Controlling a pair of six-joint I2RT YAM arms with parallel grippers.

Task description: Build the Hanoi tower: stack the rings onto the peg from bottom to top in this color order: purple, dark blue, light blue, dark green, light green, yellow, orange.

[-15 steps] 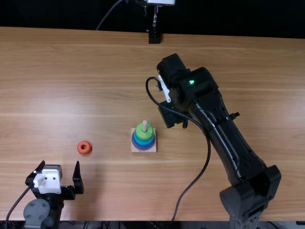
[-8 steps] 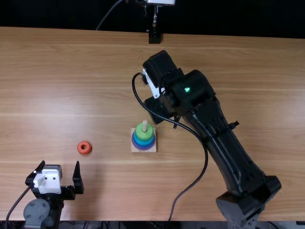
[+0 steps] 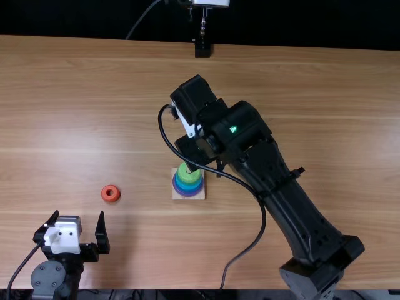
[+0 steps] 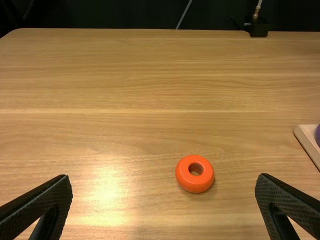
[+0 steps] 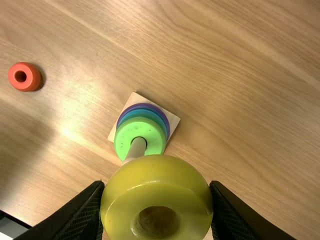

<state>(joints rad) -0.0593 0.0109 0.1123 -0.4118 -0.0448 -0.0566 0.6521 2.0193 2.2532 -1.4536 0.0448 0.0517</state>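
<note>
Top view: purple, blue and light green rings [image 3: 189,184] are being held stacked on a square, pale wooden base [image 3: 200,195]. In the right wrist view, a thick, glossy yellow ring [image 5: 156,182] is being pinched by the right gripper [image 3: 195,152], overlapping the wooden peg [image 5: 136,148]. A small orange ring [image 3: 110,194] is lying on the table near the spread left gripper [image 3: 79,214].

Orange ring [image 4: 194,185] (hole upward) lies on the table [image 4: 150,130], jaws apart.

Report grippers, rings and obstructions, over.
Right gripper shut on yellow ring, near the peg. Left gripper open, holding nothing. Orange ring on table, not in the way.
</note>
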